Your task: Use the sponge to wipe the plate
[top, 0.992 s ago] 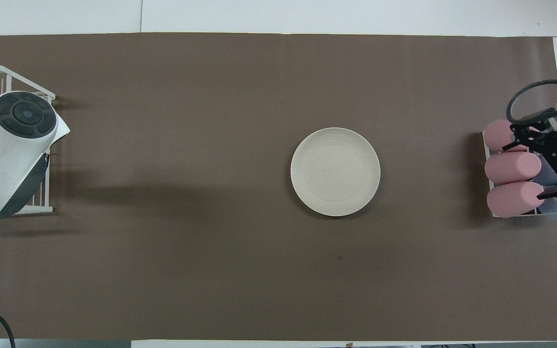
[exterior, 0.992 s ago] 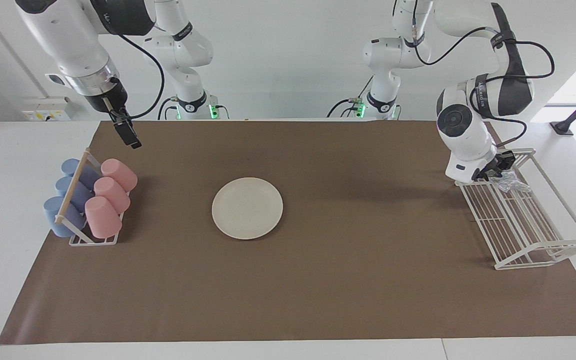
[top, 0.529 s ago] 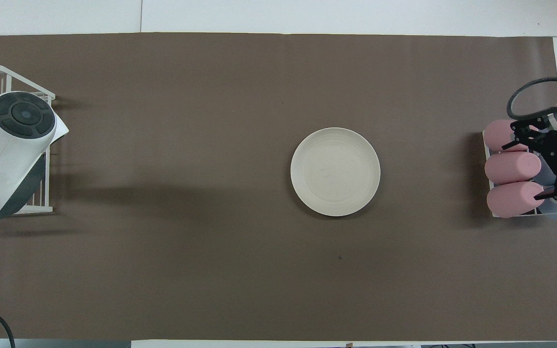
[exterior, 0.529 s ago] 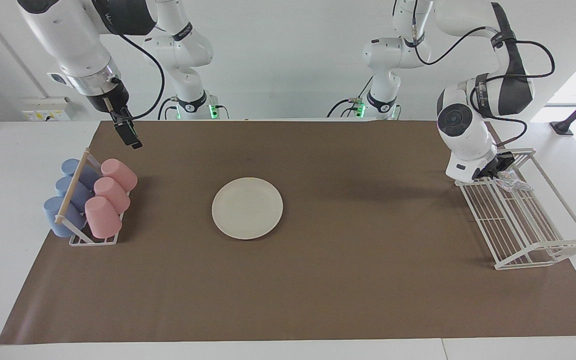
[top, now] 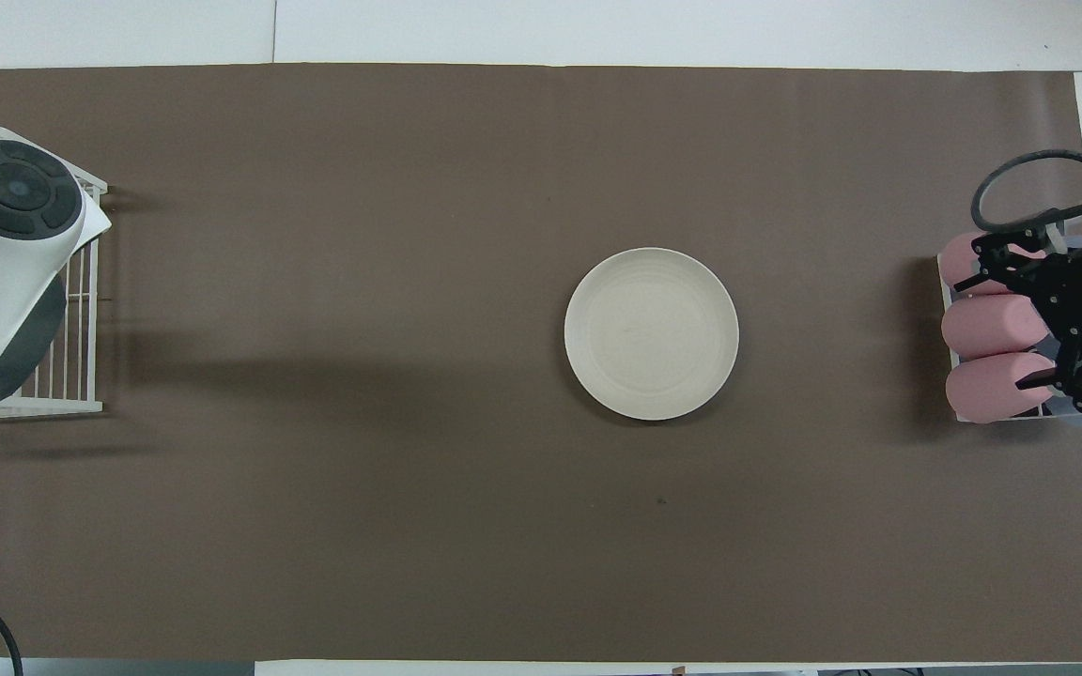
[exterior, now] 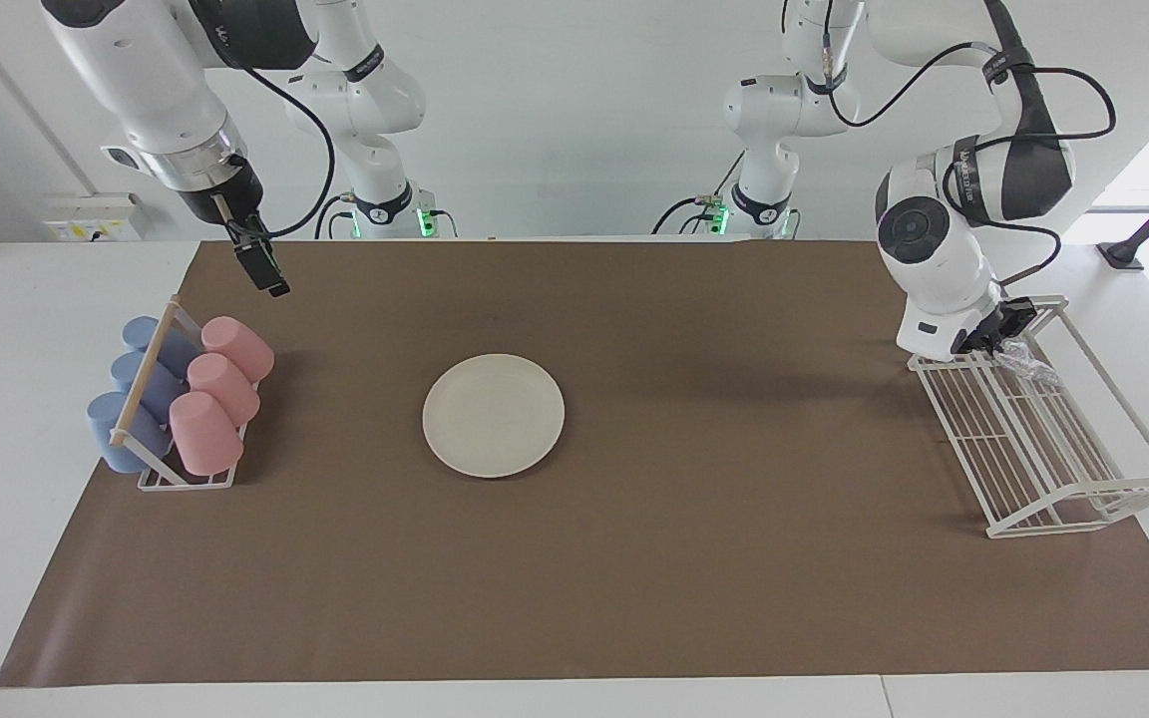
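sponge (exterior: 1025,360), a wrinkly translucent wad pinched in the left gripper (exterior: 1011,344) over the white wire rack (exterior: 1053,449) (right gripper (top: 1001,324) spread)

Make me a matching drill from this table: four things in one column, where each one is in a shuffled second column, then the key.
Things
1. plate
2. sponge
3. pink cups
4. right gripper

Places
A. in the cup holder at the right arm's end
B. raised over the brown mat, near the cups
C. flat on the mat, mid-table
D. at the white wire rack, in the shut left gripper

Pairs: 1-C, 2-D, 3-A, 4-B
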`<act>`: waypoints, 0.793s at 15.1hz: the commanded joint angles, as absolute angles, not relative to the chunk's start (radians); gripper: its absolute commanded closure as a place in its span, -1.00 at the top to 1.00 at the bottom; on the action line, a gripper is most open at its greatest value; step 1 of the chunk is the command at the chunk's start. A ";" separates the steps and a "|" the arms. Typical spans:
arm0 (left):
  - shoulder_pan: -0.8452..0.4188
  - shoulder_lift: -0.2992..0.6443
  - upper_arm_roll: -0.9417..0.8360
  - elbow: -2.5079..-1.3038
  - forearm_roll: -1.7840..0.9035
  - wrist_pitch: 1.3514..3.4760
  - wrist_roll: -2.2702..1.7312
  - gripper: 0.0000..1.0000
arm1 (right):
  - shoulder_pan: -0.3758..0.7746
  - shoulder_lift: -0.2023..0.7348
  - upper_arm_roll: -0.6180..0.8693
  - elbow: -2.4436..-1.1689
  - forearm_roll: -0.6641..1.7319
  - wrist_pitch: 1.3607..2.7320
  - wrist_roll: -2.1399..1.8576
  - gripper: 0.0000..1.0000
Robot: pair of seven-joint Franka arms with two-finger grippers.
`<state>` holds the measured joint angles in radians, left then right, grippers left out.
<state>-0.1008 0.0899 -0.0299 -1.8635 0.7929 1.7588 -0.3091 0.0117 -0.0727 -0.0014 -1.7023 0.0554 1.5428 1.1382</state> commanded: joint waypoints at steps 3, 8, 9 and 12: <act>-0.112 0.087 -0.026 -1.705 0.591 1.605 -0.295 -1.00 | 0.015 -0.095 0.008 -1.715 0.124 1.546 1.161 1.00; -0.101 0.104 -0.020 -1.612 0.162 1.545 -0.314 -1.00 | 0.015 -0.095 0.009 -1.712 0.150 1.552 1.166 1.00; -0.101 0.107 -0.021 -1.611 0.102 1.549 -0.336 -1.00 | 0.015 -0.094 0.015 -1.706 0.149 1.552 1.181 1.00; -0.103 0.110 -0.021 -1.623 -0.134 1.623 -0.493 -1.00 | 0.052 -0.089 0.057 -1.675 0.147 1.543 1.291 1.00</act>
<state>-0.0995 0.0925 -0.0266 -1.6380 0.0005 1.5838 -0.4040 0.0236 -0.0816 0.0319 -1.6913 0.1385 1.5432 1.2040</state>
